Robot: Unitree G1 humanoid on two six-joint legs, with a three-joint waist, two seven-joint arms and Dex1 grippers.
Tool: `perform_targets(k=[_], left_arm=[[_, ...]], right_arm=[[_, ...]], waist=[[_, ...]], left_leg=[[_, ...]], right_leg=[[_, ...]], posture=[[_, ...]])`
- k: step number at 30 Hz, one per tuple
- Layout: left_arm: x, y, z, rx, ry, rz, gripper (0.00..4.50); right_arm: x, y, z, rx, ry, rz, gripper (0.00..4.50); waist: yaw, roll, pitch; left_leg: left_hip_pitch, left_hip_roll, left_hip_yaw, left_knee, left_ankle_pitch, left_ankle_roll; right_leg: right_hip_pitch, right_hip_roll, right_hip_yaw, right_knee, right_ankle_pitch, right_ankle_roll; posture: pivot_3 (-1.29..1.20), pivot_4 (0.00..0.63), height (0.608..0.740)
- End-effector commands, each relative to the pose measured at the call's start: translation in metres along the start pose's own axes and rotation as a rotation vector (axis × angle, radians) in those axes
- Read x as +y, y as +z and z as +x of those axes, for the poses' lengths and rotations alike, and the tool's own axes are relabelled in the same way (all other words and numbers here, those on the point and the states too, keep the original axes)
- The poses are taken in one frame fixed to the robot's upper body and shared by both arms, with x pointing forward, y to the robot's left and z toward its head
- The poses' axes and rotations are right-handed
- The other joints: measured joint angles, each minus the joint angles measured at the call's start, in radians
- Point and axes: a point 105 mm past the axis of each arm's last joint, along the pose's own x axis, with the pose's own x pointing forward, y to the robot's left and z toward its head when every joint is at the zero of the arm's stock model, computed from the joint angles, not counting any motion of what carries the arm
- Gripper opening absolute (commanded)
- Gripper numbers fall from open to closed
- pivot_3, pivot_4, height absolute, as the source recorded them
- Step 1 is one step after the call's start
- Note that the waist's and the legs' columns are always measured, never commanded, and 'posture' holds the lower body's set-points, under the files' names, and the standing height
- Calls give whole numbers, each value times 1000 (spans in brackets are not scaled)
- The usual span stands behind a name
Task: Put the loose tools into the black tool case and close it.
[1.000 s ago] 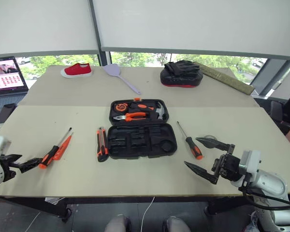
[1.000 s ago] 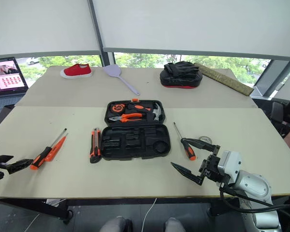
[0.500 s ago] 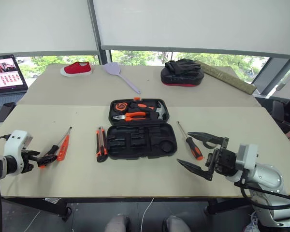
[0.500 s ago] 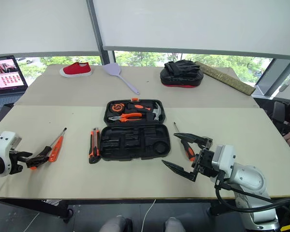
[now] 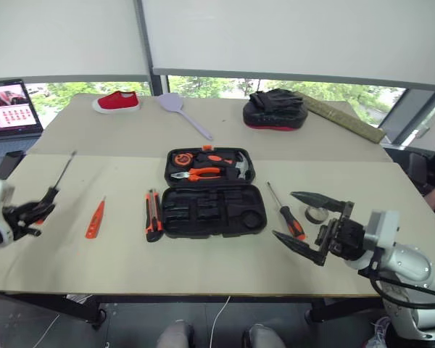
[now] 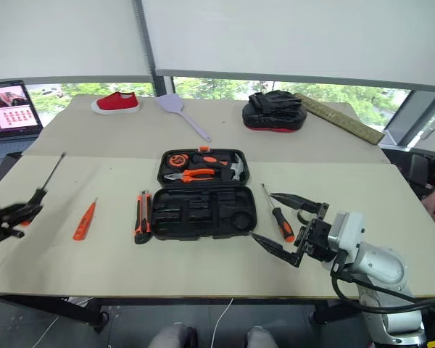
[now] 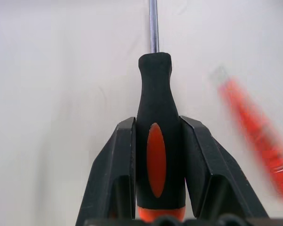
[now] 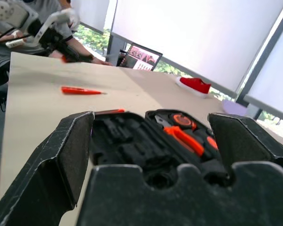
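Left pincer (image 7: 155, 141): closed on the handle of a black-and-orange screwdriver (image 5: 54, 185), carried clear of the desk (image 5: 203, 268), well left of the black tool case (image 5: 212, 194).
Right pincer (image 5: 304, 221): gaping wide, holding nothing, just right of the case.
Case contents: lid half holds a hammer, orange-handled pliers and a round orange tape measure; the near half's moulded slots look vacant.
Loose tools: a slim orange screwdriver (image 5: 94, 219) left of the case; the utility knife (image 5: 153, 215) just beside its left edge; a third screwdriver (image 5: 286, 214) right of it; the tape roll (image 5: 317, 214) further right.
Risk: the grip sits low on the handle, so the long shaft could swing or slip in transit.
Risk: a misaligned tool would ride proud of its slot and stop the lid latching.
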Motion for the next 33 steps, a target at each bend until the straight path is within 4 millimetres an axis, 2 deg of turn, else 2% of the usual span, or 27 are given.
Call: perform_targets(k=[1, 5, 8, 10, 15, 20, 30, 32, 33], left_arm=[[-61, 40, 41, -67, -340, 266, 877], [-112, 58, 83, -31, -560, 466, 877], [-138, 66, 115, 6, -618, 598, 877], [-147, 68, 130, 15, -630, 675, 877], [-153, 63, 162, 58, -604, 771, 877], [-153, 63, 176, 70, -570, 795, 877], [-155, 51, 179, 100, -625, 842, 877], [-157, 53, 179, 76, -628, 838, 1865], [-157, 53, 179, 74, -628, 838, 2016]], right_arm=[[-17, 0, -12, 65, -28, -35, 4500], [-26, -11, -22, 172, -7, -20, 4500], [-38, -13, -21, 205, -12, -34, 4500], [-43, -13, -19, 206, -14, -42, 4500], [-40, -13, -13, 189, -8, -52, 4500], [-36, -12, -14, 182, -25, -56, 4500], [-31, -11, -15, 179, -46, -50, 4500], [-31, -12, -15, 179, -48, -48, 4500], [-30, -12, -15, 179, -49, -47, 4500]], waist=[[10, 0, 0], [10, 0, 0], [8, -1, 0], [1, 0, 0], [-19, -1, 0], [-15, -1, 0], [-15, -1, 0], [-15, -1, 0], [-15, -1, 0]], left_leg=[[0, 0, 1, 1, 0, 0], [-8, 2, 6, 8, 1, 2], [-8, 0, 9, 10, 2, 3], [-8, 1, 9, 11, 2, 3], [-9, 4, 8, 11, 2, 4], [-10, 4, 8, 11, 2, 4], [-10, 4, 8, 12, 2, 4], [-10, 4, 8, 12, 2, 4], [-10, 4, 8, 13, 2, 4]], right_leg=[[0, 0, 0, 0, 1, 1], [-1, 3, 1, -1, 4, 1], [-1, 7, 1, 0, 5, 2], [-1, 9, 2, 1, 5, 2], [-2, 14, 3, 1, 5, 1], [-2, 13, 3, 0, 5, 2], [-2, 12, 2, 1, 5, 2], [-2, 12, 2, 1, 5, 2], [-2, 12, 2, 2, 5, 2]], posture=[[0, 150, 740], [0, 150, 740], [0, 150, 740], [0, 150, 740], [0, 150, 740], [0, 150, 740], [0, 150, 740], [0, 150, 740], [0, 150, 740]])
